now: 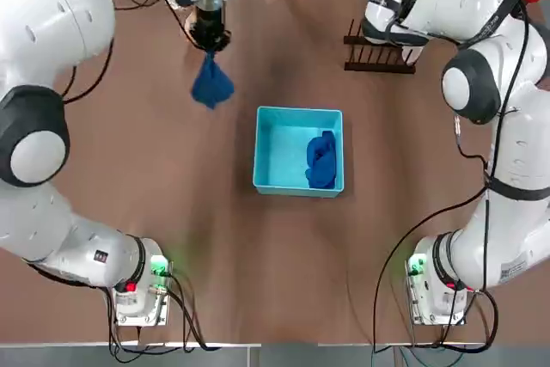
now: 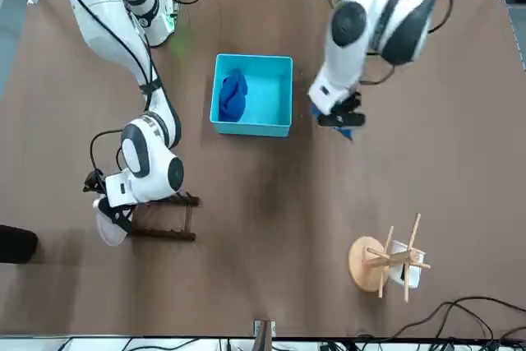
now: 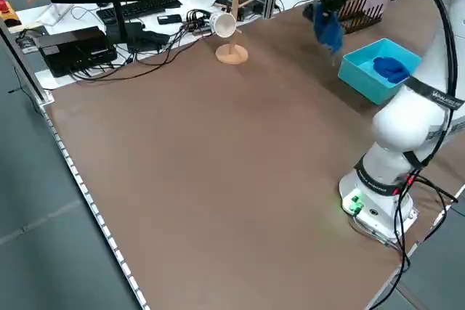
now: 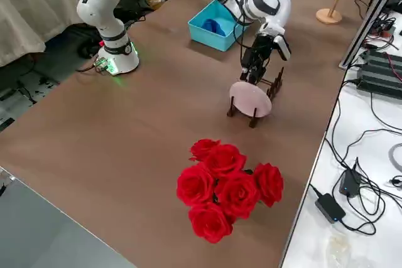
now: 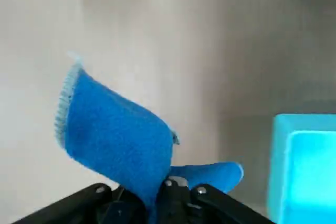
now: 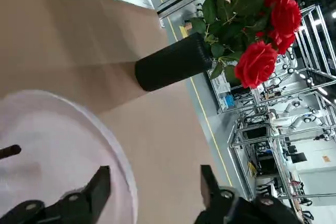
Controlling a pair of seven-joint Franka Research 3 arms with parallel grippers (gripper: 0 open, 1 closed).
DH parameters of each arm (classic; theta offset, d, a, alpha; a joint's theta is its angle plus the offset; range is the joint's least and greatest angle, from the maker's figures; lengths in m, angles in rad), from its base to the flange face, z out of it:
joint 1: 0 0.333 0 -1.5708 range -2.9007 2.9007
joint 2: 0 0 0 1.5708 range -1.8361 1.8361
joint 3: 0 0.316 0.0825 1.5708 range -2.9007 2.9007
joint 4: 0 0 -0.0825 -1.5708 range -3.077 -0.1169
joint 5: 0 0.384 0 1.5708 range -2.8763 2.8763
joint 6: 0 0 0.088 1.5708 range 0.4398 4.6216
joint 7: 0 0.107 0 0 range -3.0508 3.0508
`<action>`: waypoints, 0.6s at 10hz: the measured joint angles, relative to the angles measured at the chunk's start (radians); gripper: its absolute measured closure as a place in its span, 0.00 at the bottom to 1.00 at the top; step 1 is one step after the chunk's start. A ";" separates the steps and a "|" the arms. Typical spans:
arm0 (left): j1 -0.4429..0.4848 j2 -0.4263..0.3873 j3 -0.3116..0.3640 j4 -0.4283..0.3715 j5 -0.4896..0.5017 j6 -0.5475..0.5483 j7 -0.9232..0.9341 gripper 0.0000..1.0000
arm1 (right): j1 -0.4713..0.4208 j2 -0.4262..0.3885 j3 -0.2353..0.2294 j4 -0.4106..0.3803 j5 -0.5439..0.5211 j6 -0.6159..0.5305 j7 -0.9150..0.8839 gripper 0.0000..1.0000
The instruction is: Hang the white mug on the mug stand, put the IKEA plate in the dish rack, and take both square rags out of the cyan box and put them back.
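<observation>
Plate (image 4: pixel 250 99): round, glossy, upright on edge in the dark wooden rack (image 4: pixel 276 84), beside the open right gripper (image 6: pixel 156 182). Left gripper (image 5: pixel 155 195): closed on a soft, fringed blue rag (image 5: pixel 118 129), drooping outside the smooth rectangular cyan box (image 1: pixel 299 151).

The bench (image 1: pixel 284 272) is plain brown, the box (image 1: pixel 279 148) a uniform bright cyan, and both rags (image 1: pixel 212 82) (image 1: pixel 321 161) are solid blue, one with a paler, ribbed edge. The plate (image 4: pixel 250 99) appears pinkish white against the dark brown rack (image 4: pixel 274 86). The mug (image 3: pixel 223 24) is plain white, the stand (image 3: pixel 232 53) pale tan, the roses (image 4: pixel 229 186) red above green leaves (image 6: pixel 226 22) and a black vase (image 6: pixel 173 62).
</observation>
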 joint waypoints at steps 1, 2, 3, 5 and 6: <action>0.024 0.005 0.010 -0.037 0.000 -0.001 0.048 0.95 | 0.000 0.008 0.000 0.001 0.000 0.009 0.000 0.02; 0.032 0.014 0.029 -0.070 0.001 0.000 0.084 0.95 | 0.000 0.014 0.000 0.001 0.000 0.015 0.005 0.01; 0.033 0.028 0.051 -0.096 0.008 0.004 0.113 0.95 | 0.000 0.018 0.000 0.002 0.000 0.017 0.010 0.01; 0.034 0.094 0.068 -0.128 0.072 0.049 0.129 0.95 | 0.006 0.024 0.005 0.002 0.000 0.019 0.026 0.01; 0.034 0.146 0.077 -0.133 0.107 0.076 0.129 0.95 | 0.016 0.024 0.011 0.004 0.015 0.019 0.029 0.01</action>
